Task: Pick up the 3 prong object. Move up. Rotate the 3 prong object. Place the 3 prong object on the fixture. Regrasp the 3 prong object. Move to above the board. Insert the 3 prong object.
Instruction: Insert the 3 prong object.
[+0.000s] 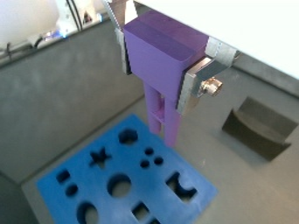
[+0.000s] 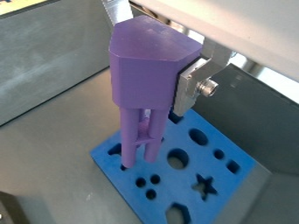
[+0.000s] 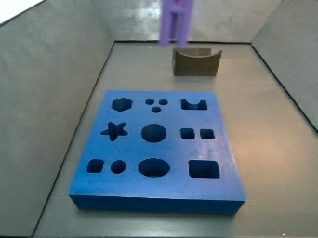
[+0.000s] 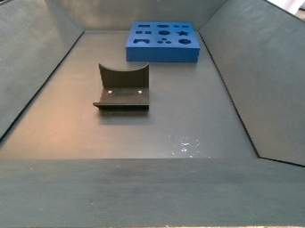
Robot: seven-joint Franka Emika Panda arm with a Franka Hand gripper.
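The 3 prong object [image 1: 158, 61] is a light purple peg with a blocky head. It hangs upright in both wrist views, prongs [image 2: 140, 140] pointing down. My gripper [image 1: 156, 72] is shut on its head, a silver finger [image 2: 193, 87] pressed flat on each side. The prong tips hover in the air over the edge of the blue board [image 1: 126, 166] with its shaped holes. A side view shows only the peg's lower part [image 3: 177, 23] at the top edge, above the far end of the board [image 3: 125, 149]. The dark fixture [image 3: 195, 61] stands just beyond the board with its notch bare.
Grey walls close in the work floor on all sides. The fixture [image 4: 121, 87] sits on the floor between the board [image 4: 163, 53] and the near wall in a side view. In a wrist view the fixture [image 1: 260, 129] lies off to the peg's side.
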